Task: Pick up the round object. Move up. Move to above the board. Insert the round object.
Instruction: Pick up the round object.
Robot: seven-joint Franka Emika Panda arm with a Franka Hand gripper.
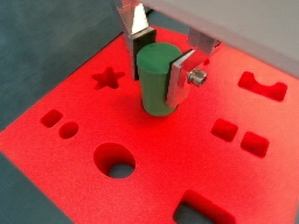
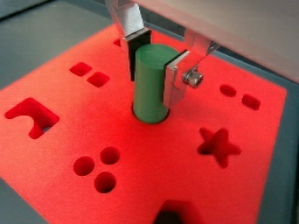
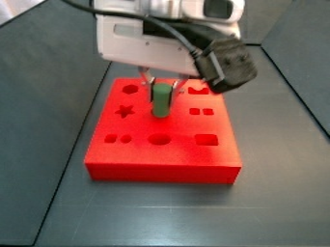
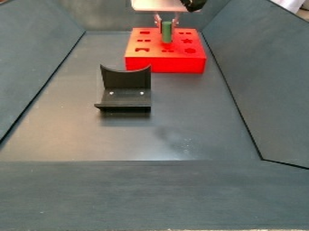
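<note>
Gripper: my gripper (image 1: 163, 63) is hanging over the middle of the board (image 1: 70, 96), with the wrist body above it in a side view (image 3: 161, 89).
Fingers: my fingers (image 2: 177, 77) are closing on the upper part of the round object (image 2: 149, 83), one silver plate pressing on each side; the dark pads are touching the green surface in both wrist views.
Round object: it is standing upright, its lower end sitting at the board's surface near the centre (image 1: 156, 83); I cannot tell how deep it is going into a hole.
Board: it is lying flat at the far end of the floor (image 4: 168, 50), with star, circle and square cut-outs showing around the peg (image 3: 161, 140).
Fixture: it is standing well apart from the board, nearer and to the left (image 4: 123, 87).
</note>
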